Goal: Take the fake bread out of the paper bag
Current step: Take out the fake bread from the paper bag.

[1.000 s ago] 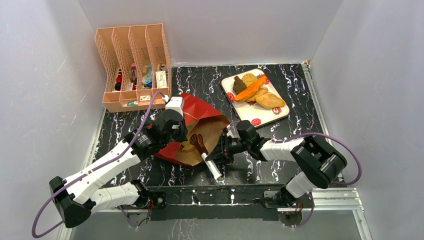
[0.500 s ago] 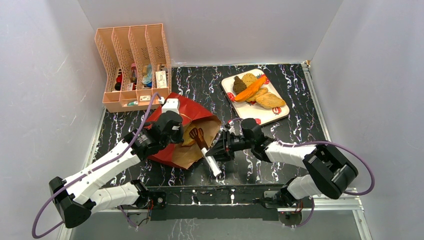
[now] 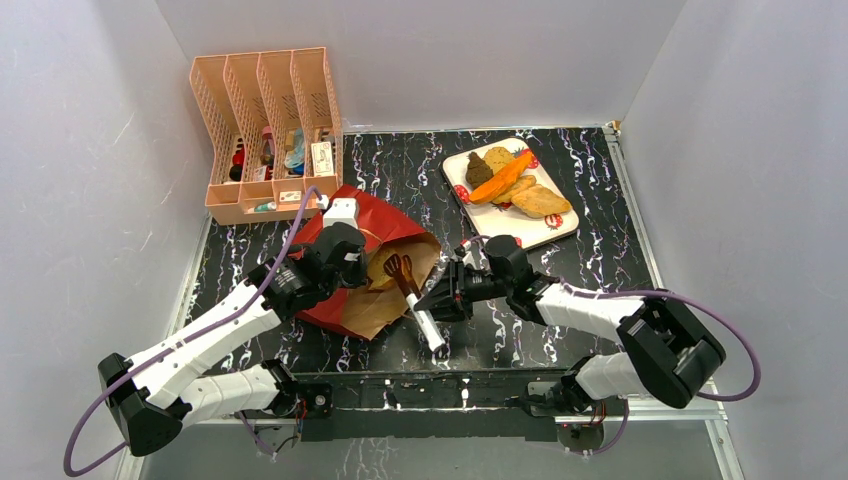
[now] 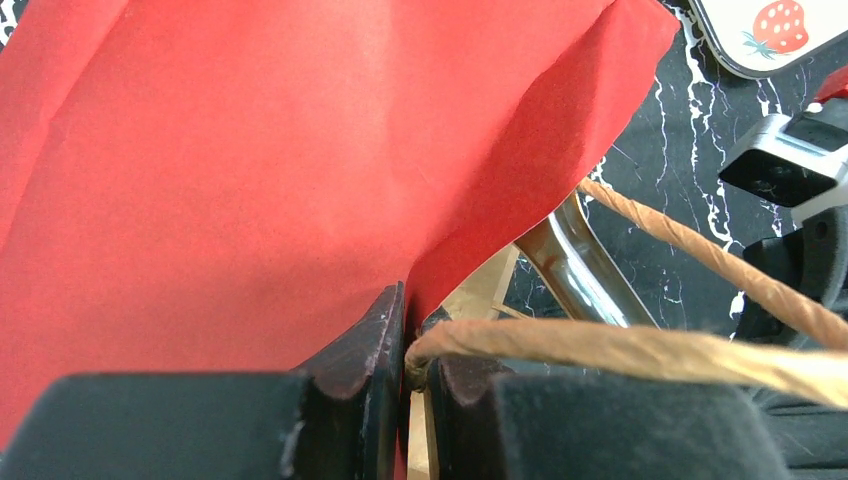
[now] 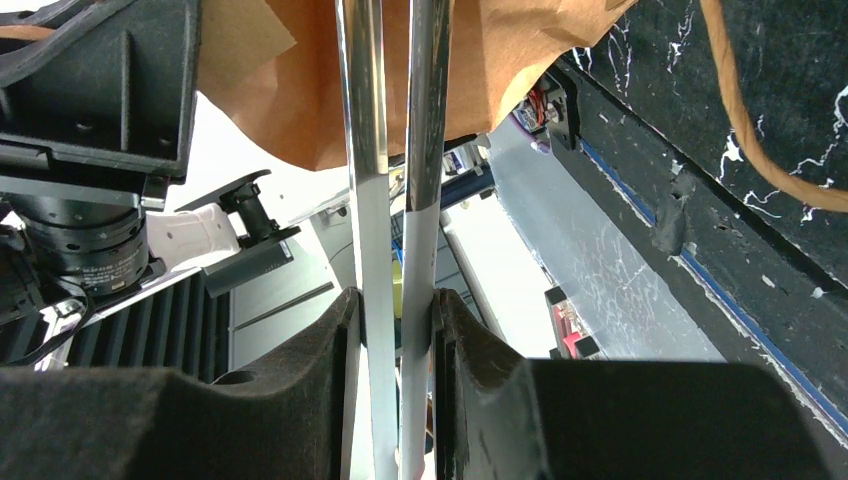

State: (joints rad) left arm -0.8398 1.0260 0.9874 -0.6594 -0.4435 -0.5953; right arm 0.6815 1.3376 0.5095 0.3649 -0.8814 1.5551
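The paper bag [image 3: 365, 222], red outside and brown inside, lies on its side with its mouth facing right. My left gripper [image 3: 350, 262] is shut on its upper rim beside a tan cord handle [image 4: 640, 350]; the wrist view shows the jaws [image 4: 408, 352] pinching the red paper [image 4: 250, 150]. My right gripper [image 3: 436, 302] is shut on metal tongs [image 3: 418, 312], whose two arms [image 5: 365, 150] reach into the brown mouth [image 5: 300, 90]. The dark brown shapes at the tongs' tip are the tongs' own heads. A yellowish piece [image 3: 376, 290] lies just inside.
A strawberry-print plate [image 3: 492, 222] at the back right holds several bread pieces [image 3: 505, 178], orange, tan and dark brown. A peach slotted organiser [image 3: 265, 120] stands at the back left, just behind the bag. Grey walls close in both sides.
My left gripper has pulled the bag's rim a little to the left. The tongs have risen a little, and my right elbow has swung out to the right.
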